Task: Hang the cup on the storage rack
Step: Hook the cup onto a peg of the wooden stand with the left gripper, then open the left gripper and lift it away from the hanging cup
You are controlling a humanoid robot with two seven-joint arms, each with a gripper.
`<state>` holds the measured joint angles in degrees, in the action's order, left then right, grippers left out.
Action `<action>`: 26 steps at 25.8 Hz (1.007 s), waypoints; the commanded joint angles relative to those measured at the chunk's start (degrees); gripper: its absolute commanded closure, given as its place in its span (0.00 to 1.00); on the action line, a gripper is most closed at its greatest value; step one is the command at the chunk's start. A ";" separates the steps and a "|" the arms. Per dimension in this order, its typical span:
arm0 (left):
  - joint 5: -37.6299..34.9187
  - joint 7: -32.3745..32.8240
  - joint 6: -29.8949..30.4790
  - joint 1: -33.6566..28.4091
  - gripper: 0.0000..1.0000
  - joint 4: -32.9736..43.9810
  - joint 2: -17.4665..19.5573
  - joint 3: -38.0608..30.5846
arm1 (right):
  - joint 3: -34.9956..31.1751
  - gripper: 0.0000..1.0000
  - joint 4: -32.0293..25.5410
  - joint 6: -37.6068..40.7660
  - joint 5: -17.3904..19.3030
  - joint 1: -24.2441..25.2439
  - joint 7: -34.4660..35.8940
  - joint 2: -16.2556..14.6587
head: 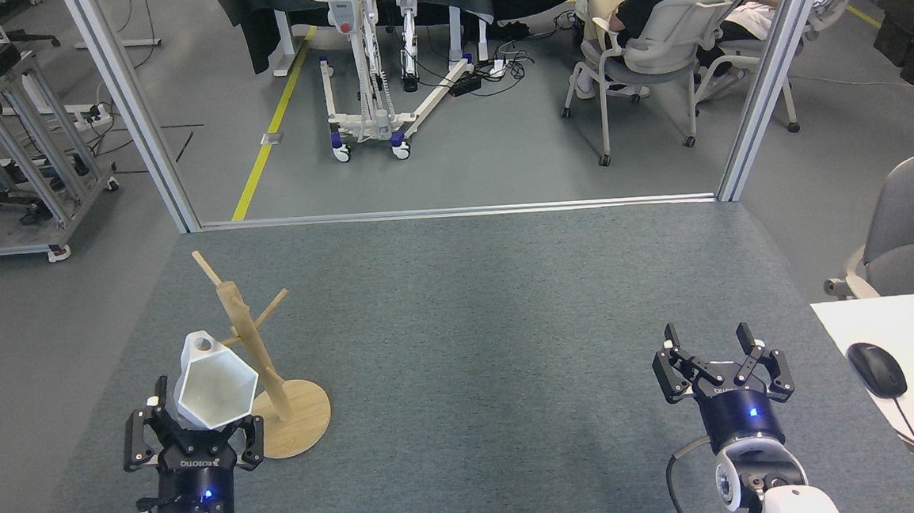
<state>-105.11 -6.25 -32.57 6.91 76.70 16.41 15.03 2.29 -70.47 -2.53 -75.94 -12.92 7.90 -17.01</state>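
Head view: our left gripper [191, 431] rises from the lower left, fingers closed around the base of the white faceted hexagonal-rimmed cup [215, 381], rim tilted towards us. Our right gripper [721, 356] waits spread and empty. The light wooden mug tree [261, 356] leans just beside the cup on the grey carpeted table [477, 327].

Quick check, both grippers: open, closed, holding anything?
Left gripper: closed on the cup, held beside the storage rack, not yet hung.
Right gripper: open, holding nothing, above the table.
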 commanded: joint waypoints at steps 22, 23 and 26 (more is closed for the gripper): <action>0.08 0.27 -16.56 -5.77 0.00 3.46 -0.42 -0.26 | -0.44 0.01 -2.66 0.07 0.80 -1.58 0.19 -0.56; 0.08 0.45 -18.40 -6.47 0.00 3.72 -0.51 -0.35 | -0.44 0.01 -2.83 0.07 0.80 -1.49 0.27 -0.65; 0.35 0.62 -22.01 -7.35 0.00 3.98 -0.51 -0.26 | -0.18 0.01 -3.71 -0.02 0.80 -1.40 0.27 -0.65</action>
<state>-104.95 -5.95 -50.54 0.73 80.17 15.93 14.75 1.93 -73.36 -2.53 -75.17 -14.45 7.80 -17.58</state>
